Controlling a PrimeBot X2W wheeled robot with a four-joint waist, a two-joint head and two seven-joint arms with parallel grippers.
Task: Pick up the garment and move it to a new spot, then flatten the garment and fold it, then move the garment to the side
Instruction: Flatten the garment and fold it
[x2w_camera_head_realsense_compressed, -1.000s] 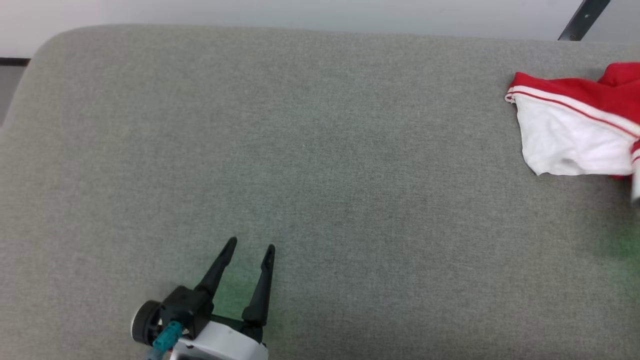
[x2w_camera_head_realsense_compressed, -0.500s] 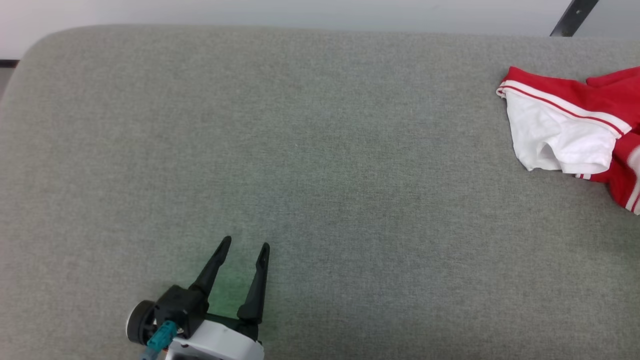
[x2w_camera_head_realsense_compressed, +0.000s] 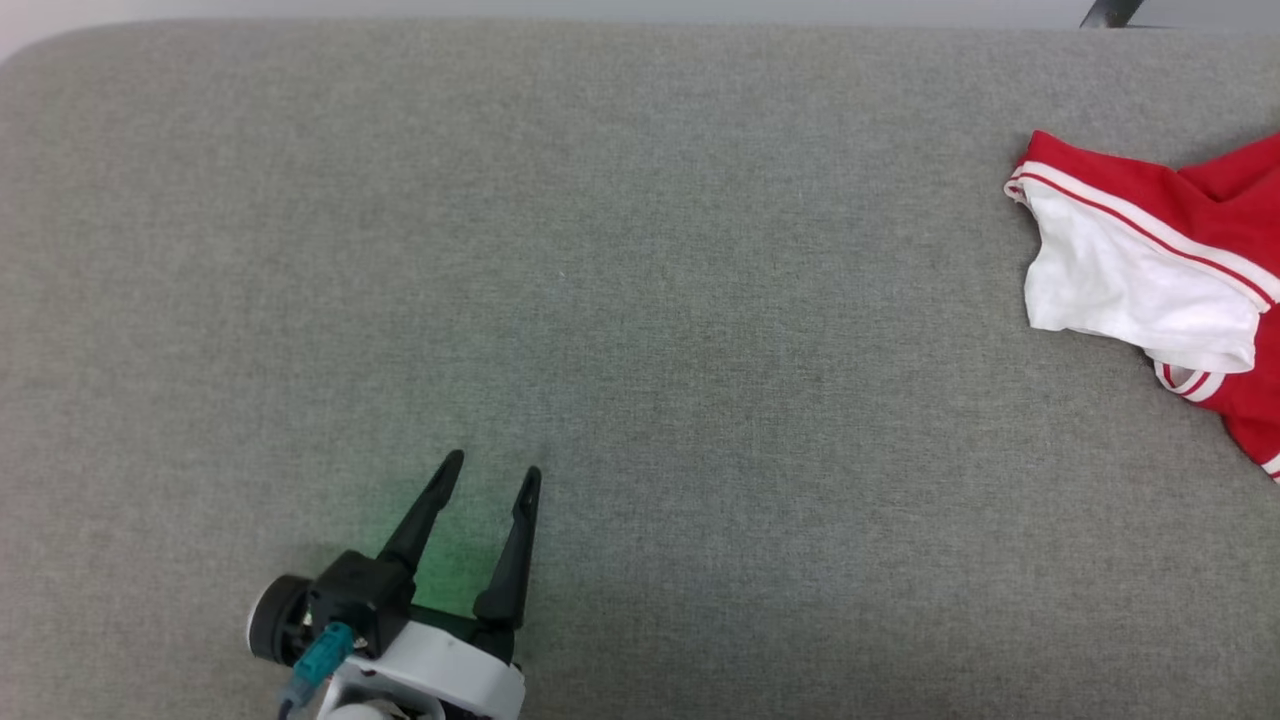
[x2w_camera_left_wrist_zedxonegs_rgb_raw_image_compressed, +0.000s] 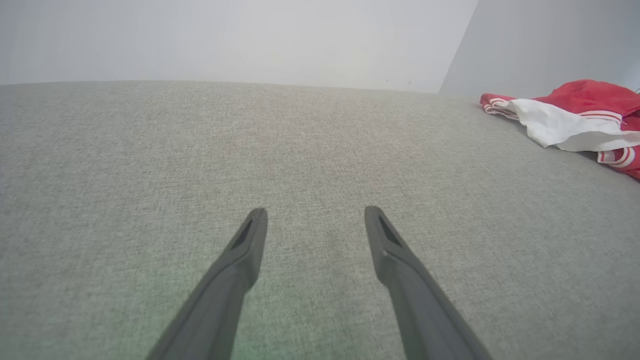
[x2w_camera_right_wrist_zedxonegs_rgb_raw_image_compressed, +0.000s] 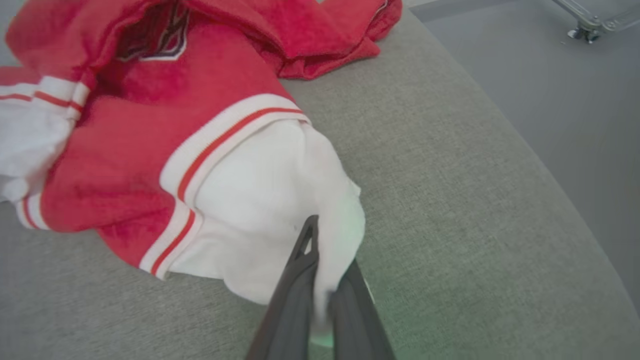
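The garment (x2w_camera_head_realsense_compressed: 1130, 280), a red jersey with white sleeves and striped trim, lies crumpled at the far right of the grey padded surface (x2w_camera_head_realsense_compressed: 640, 250). It also shows at the right in the left wrist view (x2w_camera_left_wrist_zedxonegs_rgb_raw_image_compressed: 565, 120). In the right wrist view the garment (x2w_camera_right_wrist_zedxonegs_rgb_raw_image_compressed: 150, 150) is bunched, with a bit of black lettering near the top. My right gripper (x2w_camera_right_wrist_zedxonegs_rgb_raw_image_compressed: 327, 260) is shut on the edge of its white sleeve, low over the surface. My left gripper (x2w_camera_head_realsense_compressed: 493, 465) rests open at the lower left, far from the garment, with nothing between its fingers (x2w_camera_left_wrist_zedxonegs_rgb_raw_image_compressed: 315, 212).
The padded surface ends in a rounded edge just right of the garment, with grey floor (x2w_camera_right_wrist_zedxonegs_rgb_raw_image_compressed: 575, 100) and a metal foot (x2w_camera_right_wrist_zedxonegs_rgb_raw_image_compressed: 590, 22) beyond. A pale wall runs behind the far edge. A dark bar (x2w_camera_head_realsense_compressed: 1105, 12) stands at the top right.
The head camera has tilted down a little. The garment's white sleeve has changed shape and more red cloth with striped trim has come in at the right edge. The left gripper has stayed put.
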